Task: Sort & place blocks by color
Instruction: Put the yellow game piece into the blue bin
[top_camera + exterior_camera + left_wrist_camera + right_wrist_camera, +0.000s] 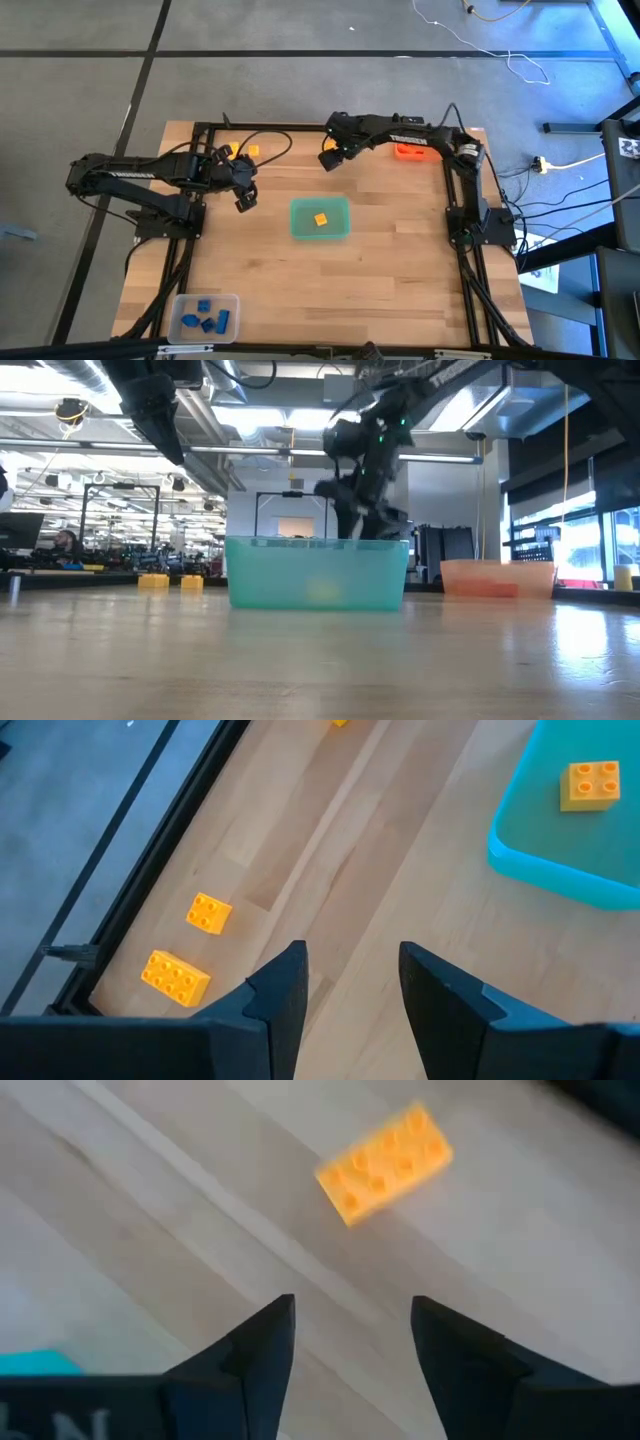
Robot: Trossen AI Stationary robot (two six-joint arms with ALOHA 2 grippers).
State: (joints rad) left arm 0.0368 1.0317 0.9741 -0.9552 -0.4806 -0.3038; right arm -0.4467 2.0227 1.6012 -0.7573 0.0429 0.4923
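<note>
Both grippers, left gripper (350,985) and right gripper (352,1342), are hovering jaws apart; misaligned descent is probably risking nudging yellow brick (384,1164) away.

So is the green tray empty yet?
No. One yellow block lies inside the green tray, studs up; nothing else shows in it.

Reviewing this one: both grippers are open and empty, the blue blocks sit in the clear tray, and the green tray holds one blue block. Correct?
Not quite. The block in the green tray is yellow, as the high view shows. The rest stands: left gripper and right gripper are open and empty, blue blocks in the clear tray.
</note>
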